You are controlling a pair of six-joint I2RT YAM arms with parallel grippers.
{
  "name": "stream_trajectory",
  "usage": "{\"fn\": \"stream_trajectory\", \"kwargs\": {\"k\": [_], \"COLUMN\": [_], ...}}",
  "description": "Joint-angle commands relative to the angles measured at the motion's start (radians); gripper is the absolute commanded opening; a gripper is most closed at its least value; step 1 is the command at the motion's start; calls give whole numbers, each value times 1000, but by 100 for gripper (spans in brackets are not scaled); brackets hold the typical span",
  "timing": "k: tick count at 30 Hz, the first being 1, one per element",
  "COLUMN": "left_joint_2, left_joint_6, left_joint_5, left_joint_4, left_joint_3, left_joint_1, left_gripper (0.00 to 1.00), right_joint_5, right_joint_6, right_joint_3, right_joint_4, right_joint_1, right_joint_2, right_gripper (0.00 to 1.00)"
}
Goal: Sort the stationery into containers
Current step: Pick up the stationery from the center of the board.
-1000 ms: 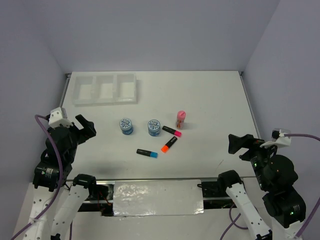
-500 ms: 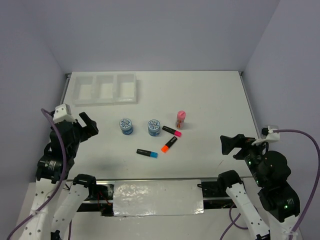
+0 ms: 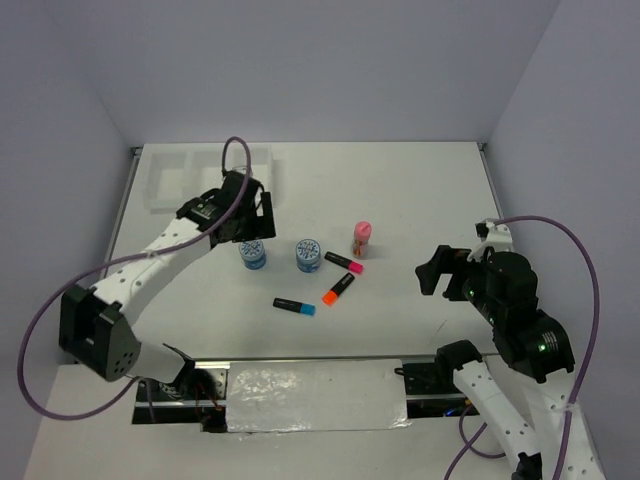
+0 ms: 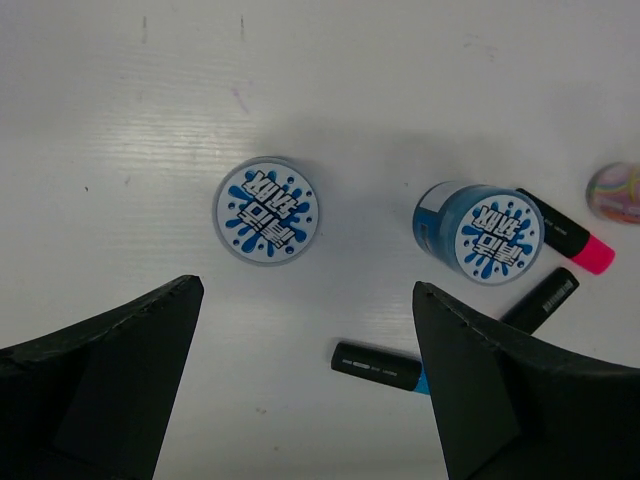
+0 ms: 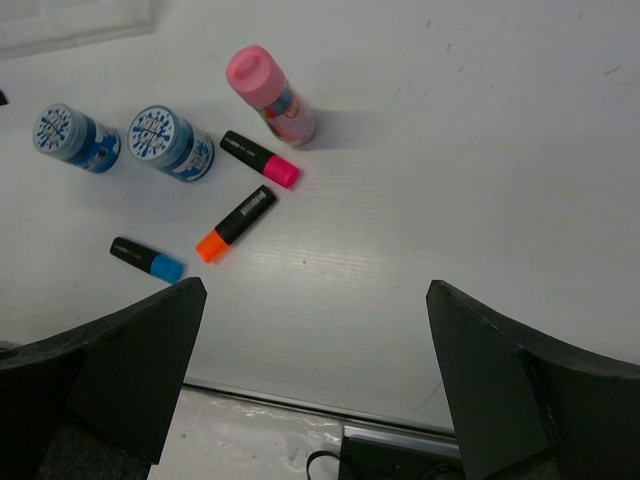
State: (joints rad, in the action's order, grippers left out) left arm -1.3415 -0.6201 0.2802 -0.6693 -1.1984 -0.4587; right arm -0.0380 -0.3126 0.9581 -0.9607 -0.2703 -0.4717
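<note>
Blue roll [image 4: 266, 210], upright on the surface [image 4: 100, 120] just ahead of the wide-open, empty left end effector [image 4: 308, 300], looks light, rigid and smooth, best pinched across its round sides.

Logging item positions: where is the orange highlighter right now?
In the top view, the orange highlighter lies near the middle of the table, between the blue highlighter to its left and the pink highlighter just beyond it.

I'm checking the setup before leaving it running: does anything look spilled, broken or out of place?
Nothing stands out. Both blue rolls and the pink stick stand upright. The three highlighters lie loose at differing angles, caps on. Nothing looks spilled or broken.
</note>
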Motion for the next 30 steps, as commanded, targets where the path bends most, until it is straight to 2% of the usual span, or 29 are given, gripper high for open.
{"fn": "stream_trajectory", "kwargs": {"k": [1,14,18,23,30], "left_joint_2": [-111,-268,-294,-320,-340], "left_joint_6": [-52,-50,-38,-41,-20], "left_joint_5": [50,135,79,76,30], "left_joint_4": [-41,-21,28,46,108], "left_joint_3": [-76,-46,-23,-10,40], "left_joint_1": [-28,-17,0,11,28], "left_gripper": [99,99,99,99,91], "right_joint_5": [66,133,133,128,130], "right_joint_6": [29,53,55,55,55], "right_joint_3": [-8,-48,-48,-50,-58], "right_joint_4": [48,89,88,89,96], "right_joint_1": [5,2,-7,-13,-15], "right_joint_2": [4,30,24,25,24], "right_gripper": [100,100,100,100,100]}}
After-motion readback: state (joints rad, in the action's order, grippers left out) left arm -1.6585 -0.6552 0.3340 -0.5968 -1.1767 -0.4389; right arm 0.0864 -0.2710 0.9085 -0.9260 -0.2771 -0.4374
